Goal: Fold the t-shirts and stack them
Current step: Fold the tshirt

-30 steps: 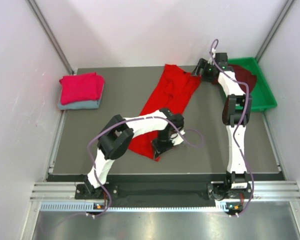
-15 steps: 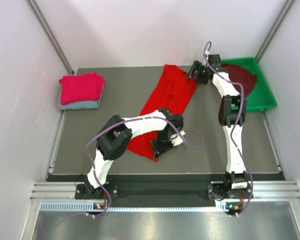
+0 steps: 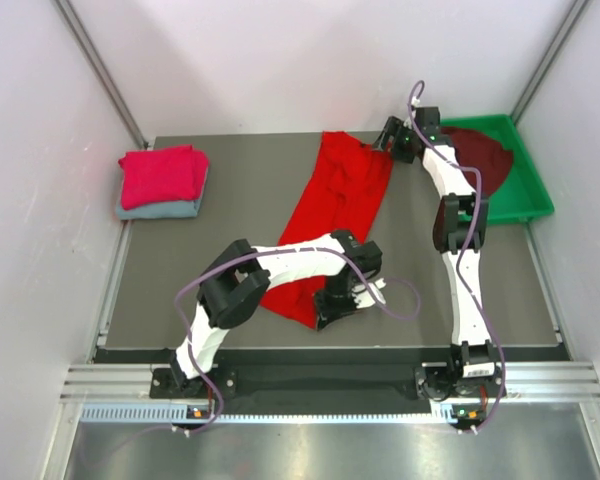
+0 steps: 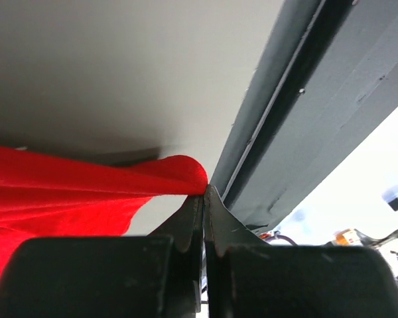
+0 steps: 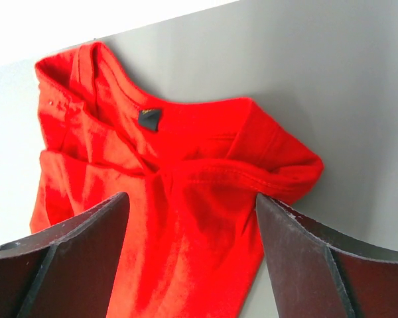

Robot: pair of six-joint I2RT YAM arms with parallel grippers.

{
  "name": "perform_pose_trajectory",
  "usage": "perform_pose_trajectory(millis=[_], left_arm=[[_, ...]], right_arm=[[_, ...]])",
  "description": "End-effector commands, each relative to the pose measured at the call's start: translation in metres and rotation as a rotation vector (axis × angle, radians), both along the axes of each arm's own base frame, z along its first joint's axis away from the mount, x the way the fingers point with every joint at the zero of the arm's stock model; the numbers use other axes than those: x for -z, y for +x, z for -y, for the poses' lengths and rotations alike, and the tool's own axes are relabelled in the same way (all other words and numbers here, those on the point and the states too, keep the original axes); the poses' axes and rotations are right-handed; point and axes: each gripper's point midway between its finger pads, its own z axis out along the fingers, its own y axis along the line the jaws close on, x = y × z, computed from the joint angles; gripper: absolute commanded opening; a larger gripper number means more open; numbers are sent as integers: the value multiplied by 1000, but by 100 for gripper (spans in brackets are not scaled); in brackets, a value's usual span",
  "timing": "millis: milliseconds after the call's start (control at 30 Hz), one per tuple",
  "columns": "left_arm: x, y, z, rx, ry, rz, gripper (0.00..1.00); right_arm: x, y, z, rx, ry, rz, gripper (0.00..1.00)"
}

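One soft creased red shirt point(image 3: 340, 200), long strip mid-frame, dark neck tag point(image 5: 149, 119) unreadable; left gripper point(image 4: 204, 191) pinches hem point(image 4: 176, 173), right gripper point(image 5: 189, 202) gaping over collar point(image 5: 109, 89).

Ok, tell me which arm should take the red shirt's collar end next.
Right. The right gripper hovers open at the collar of the red shirt; the left gripper is shut on its near edge.

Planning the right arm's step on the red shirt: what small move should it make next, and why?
Probably lower the right gripper onto the red shirt's collar end and close. Its jaws stand open just above that end, holding nothing, while the left gripper is shut on the near end, so the shirt is gripped at one end only.
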Motion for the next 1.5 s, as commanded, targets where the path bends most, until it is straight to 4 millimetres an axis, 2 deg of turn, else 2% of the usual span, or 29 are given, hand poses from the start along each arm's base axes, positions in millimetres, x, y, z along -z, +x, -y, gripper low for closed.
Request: perform_pose_trajectory(millis=[0, 67, 100, 133, 167, 200, 233, 300, 333, 400, 433, 467, 500, 533, 567, 700, 800, 833, 967, 1067, 1100, 1167, 1200, 1233, 1267, 1300, 1333, 1400, 1467], left_arm=[[-4, -10, 4, 62, 11, -15, 2], [-6, -5, 12, 81, 0, 24, 14], [-7, -4, 13, 87, 1, 39, 26], [-9, 4, 15, 97, 4, 86, 31], [-10, 8, 15, 106, 4, 111, 34], [-17, 12, 15, 116, -10, 137, 37], [-21, 20, 13, 126, -3, 183, 40], [-36, 27, 13, 149, -39, 236, 42], [-42, 31, 12, 154, -45, 263, 43], [-60, 34, 10, 163, -85, 298, 42], [-69, 38, 11, 158, -104, 323, 42], [-83, 44, 9, 143, -129, 360, 45], [-93, 58, 4, 88, -146, 381, 46], [-106, 72, 3, 47, -179, 415, 48], [-122, 87, -1, -10, -217, 457, 53], [-144, 174, -55, -322, -264, 552, 68], [-138, 211, -91, -461, -265, 560, 68], [-133, 219, -97, -506, -268, 548, 68], [-106, 249, -131, -650, -289, 477, 64], [-91, 273, -130, -692, -341, 435, 63], [-95, 290, -135, -713, -365, 459, 63], [-78, 315, -134, -732, -388, 455, 63], [-90, 335, -131, -728, -428, 499, 63], [-72, 348, -126, -734, -438, 469, 64], [-68, 360, -126, -740, -452, 476, 64], [-88, 382, -118, -732, -508, 531, 65], [-64, 393, -115, -743, -498, 504, 66], [-77, 423, -103, -744, -581, 565, 68], [-64, 450, -92, -798, -665, 594, 68]], right_arm=[[10, 18, 12, 45, -32, 53, 78], [5, 18, 12, 40, -40, 65, 78], [4, 17, 15, 40, -45, 61, 78], [-12, 16, 15, 31, -45, 79, 78], [-12, 12, 18, 29, -47, 64, 78], [-17, 8, 25, 37, -51, 53, 78], [-43, 7, 31, 44, -65, 84, 78], [-52, -4, 46, 62, -84, 64, 78], [-86, -7, 52, 69, -91, 110, 78], [-92, -24, 54, 66, -113, 81, 79], [-122, -33, 55, 63, -124, 115, 79], [-108, -50, 56, 58, -127, 54, 80], [-111, -60, 56, 54, -129, 39, 83], [-139, -74, 56, 56, -128, 69, 83], [-118, -92, 55, 47, -129, 5, 84], [-119, -141, 37, -3, -119, -49, 85], [-123, -172, 15, -51, -145, -54, 85], [-111, -184, 9, -70, -155, -85, 85], [-107, -225, -38, -196, -165, -101, 86], [-104, -248, -53, -250, -178, -111, 86], [-107, -253, -53, -254, -188, -99, 86], [-93, -268, -53, -272, -208, -132, 86], [-88, -276, -50, -283, -226, -137, 86], [-86, -282, -50, -295, -236, -139, 86], [-84, -286, -50, -307, -249, -140, 86], [-85, -290, -47, -311, -272, -130, 86], [-78, -299, -47, -324, -281, -149, 86], [-77, -307, -48, -361, -301, -138, 86], [-72, -320, -54, -407, -328, -146, 86]])
